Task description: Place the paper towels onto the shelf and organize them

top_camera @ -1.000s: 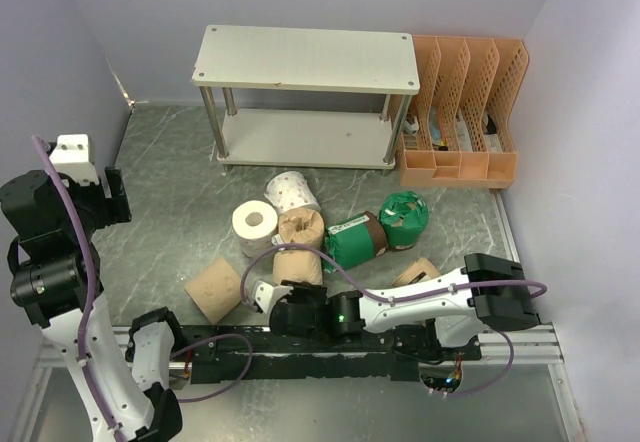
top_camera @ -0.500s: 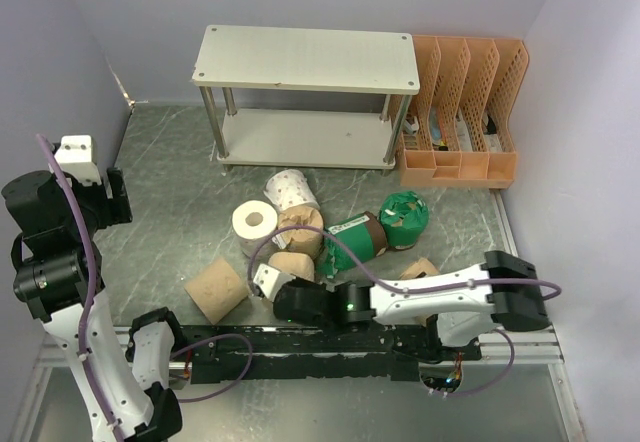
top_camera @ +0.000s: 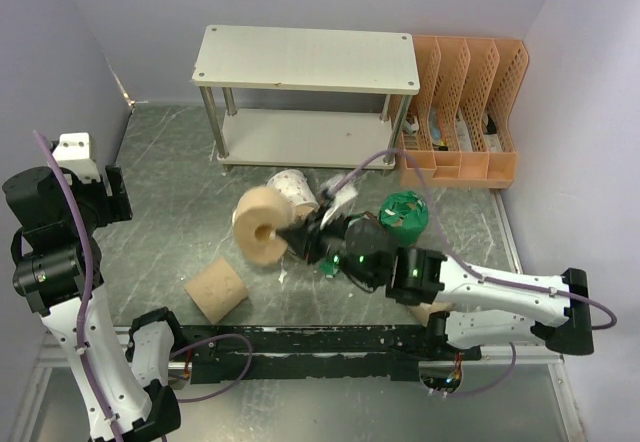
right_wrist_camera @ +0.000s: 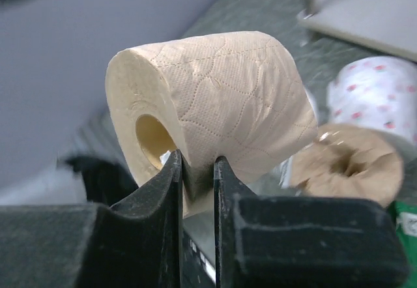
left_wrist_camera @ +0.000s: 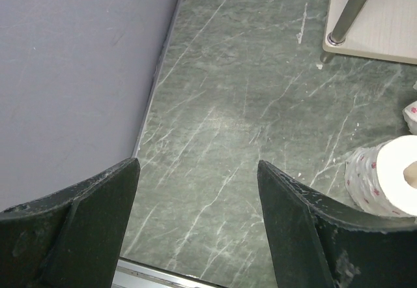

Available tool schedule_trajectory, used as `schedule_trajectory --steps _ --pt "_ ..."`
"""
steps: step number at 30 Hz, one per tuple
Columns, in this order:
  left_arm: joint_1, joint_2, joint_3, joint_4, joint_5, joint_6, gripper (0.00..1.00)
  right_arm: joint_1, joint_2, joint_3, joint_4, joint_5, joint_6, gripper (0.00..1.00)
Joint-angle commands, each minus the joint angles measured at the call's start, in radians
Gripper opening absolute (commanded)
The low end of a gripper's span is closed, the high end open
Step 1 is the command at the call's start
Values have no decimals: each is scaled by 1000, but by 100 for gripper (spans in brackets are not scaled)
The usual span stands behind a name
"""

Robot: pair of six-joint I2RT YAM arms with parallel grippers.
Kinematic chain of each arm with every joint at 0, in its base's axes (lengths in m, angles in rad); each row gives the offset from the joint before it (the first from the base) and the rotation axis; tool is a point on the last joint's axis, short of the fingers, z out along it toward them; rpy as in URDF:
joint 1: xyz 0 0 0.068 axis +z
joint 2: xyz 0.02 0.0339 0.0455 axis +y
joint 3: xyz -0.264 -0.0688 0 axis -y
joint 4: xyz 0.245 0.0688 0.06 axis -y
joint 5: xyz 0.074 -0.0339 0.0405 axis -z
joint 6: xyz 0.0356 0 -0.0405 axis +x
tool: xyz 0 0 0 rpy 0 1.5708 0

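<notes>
Soft, even overhead light; a pale sheen lies on the grey-green marbled surface (left_wrist_camera: 225,115). In the right wrist view the tan embossed paper roll (right_wrist_camera: 234,92) is sharp (background smeared and blurry).

Tan roll (top_camera: 258,224) in right pincer (top_camera: 294,233)

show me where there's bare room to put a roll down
Both off-white boards of the two-tier shelf are bare. The grey marbled table is open between the left wall and the shelf legs. Crowded: the middle, where the printed white roll, green-wrapped roll and right gripper with its tan roll sit.
</notes>
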Motion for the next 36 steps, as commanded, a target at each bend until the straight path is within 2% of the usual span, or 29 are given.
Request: schedule_trajectory --steps 1,6,10,13,17,23,29,36 --pt "-2 5 27 2 20 -31 84 -225 -25 49 161 65 251 0" --pt "-1 6 30 -11 29 -36 84 -561 6 22 321 -20 391 0" --pt "-1 3 18 -19 14 -12 84 -856 115 -9 418 -250 607 0" --pt "-1 2 12 -34 7 15 84 -1016 212 -85 588 -396 794 0" --pt "0 -10 6 -37 -8 39 84 -1072 325 -93 661 -447 875 0" --pt "-1 -25 -9 -29 -40 64 84 -1072 369 -120 704 -438 895 0" --pt "-1 -22 -25 -25 -30 49 84 -1090 400 -61 634 -327 801 0" --pt "-1 -23 -42 -7 -42 32 83 -1095 510 59 450 -202 817 0"
